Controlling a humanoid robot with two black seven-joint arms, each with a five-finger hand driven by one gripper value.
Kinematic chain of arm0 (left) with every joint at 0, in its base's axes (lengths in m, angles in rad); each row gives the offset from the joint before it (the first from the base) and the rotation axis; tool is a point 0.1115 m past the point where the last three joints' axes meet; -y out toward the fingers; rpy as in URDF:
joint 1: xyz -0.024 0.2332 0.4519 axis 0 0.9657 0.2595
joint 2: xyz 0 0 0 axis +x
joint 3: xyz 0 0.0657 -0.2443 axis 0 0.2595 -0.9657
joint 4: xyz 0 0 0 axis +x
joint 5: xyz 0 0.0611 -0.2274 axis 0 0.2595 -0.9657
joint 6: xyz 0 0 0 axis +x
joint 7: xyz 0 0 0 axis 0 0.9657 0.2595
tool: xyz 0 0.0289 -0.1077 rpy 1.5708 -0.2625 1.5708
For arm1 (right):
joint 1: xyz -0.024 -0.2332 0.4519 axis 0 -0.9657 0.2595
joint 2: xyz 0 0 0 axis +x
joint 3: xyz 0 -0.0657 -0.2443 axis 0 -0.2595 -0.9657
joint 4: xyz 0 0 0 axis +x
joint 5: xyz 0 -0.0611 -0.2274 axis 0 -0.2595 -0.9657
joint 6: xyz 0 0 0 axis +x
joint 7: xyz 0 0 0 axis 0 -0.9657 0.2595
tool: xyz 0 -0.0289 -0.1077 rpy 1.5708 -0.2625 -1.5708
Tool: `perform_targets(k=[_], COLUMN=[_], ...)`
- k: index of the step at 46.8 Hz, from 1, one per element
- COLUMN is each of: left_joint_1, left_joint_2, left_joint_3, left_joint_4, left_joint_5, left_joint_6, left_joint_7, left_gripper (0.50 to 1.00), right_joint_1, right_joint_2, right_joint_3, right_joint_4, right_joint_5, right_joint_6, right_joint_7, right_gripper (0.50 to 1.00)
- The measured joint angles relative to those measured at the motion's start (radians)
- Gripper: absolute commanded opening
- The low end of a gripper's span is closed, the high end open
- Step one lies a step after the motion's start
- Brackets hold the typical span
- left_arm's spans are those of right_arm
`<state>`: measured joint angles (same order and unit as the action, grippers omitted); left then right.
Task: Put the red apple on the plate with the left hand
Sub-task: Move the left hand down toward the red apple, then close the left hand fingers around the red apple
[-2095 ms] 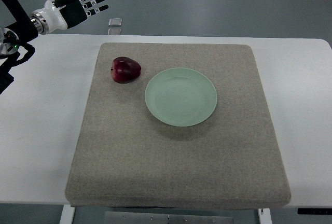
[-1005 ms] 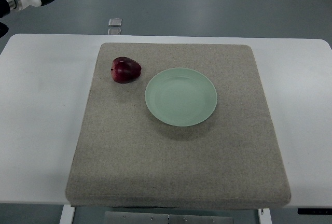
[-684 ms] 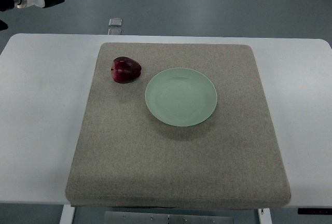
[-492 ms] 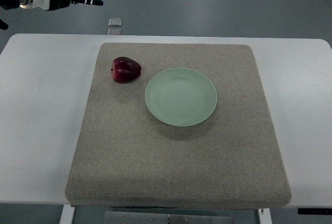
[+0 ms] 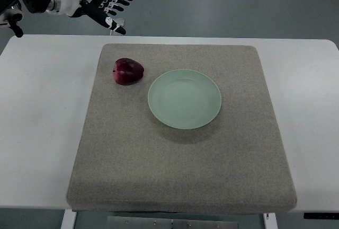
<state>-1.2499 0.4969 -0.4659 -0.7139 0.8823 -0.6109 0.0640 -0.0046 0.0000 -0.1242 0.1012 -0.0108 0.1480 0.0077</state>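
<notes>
Left hand [image 5: 98,7]: fingers spread, holding nothing, past the worktop's [image 5: 37,96] far edge. Red apple [image 5: 128,71]: below the hand, on the grey mat [image 5: 180,165], apart from it. Plate [image 5: 185,99]: right of apple, near the mat's middle.

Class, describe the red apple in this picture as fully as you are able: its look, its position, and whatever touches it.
The red apple is dark red, glossy and whole, with a small highlight on its skin. It seems to lie tipped on its side on the grey felt mat, near the mat's far left corner. It sits just left of the pale green plate, with a small gap between them. Only the mat touches it. The left robot hand hovers beyond it with fingers spread, holding nothing.
</notes>
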Motion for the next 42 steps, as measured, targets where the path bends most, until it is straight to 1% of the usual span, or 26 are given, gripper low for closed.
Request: perform_targets(k=[5, 11, 22, 25, 37, 42], left_joint_1=[0.000, 0.001, 0.051, 0.060, 0.073, 0.097], left_joint_2=[0.002, -0.005, -0.011, -0.012, -0.023, -0.053], left_joint_3=[0.059, 0.076, 0.092, 0.093, 0.100, 0.100], left_joint_4=[-0.047, -0.079, -0.074, -0.077, -0.071, -0.069], left_joint_5=[0.024, 0.124, 0.268, 0.285, 0.347, 0.383], left_joint_6=[0.000, 0.000, 0.000, 0.000, 0.008, 0.049], left_joint_7=[-0.001, -0.006, -0.088, -0.102, -0.106, -0.106], left_gripper=[0.988, 0.984, 0.979, 0.979, 0.979, 0.979], right_joint_1=[0.000, 0.000, 0.000, 0.000, 0.000, 0.000], right_joint_2=[0.000, 0.000, 0.000, 0.000, 0.000, 0.000], right_joint_3=[0.000, 0.000, 0.000, 0.000, 0.000, 0.000], right_joint_4=[0.000, 0.000, 0.000, 0.000, 0.000, 0.000], right_joint_5=[0.000, 0.000, 0.000, 0.000, 0.000, 0.000], right_joint_6=[0.000, 0.000, 0.000, 0.000, 0.000, 0.000], right_joint_7=[0.000, 0.000, 0.000, 0.000, 0.000, 0.000], right_gripper=[0.964, 0.964, 0.964, 0.964, 0.964, 0.964])
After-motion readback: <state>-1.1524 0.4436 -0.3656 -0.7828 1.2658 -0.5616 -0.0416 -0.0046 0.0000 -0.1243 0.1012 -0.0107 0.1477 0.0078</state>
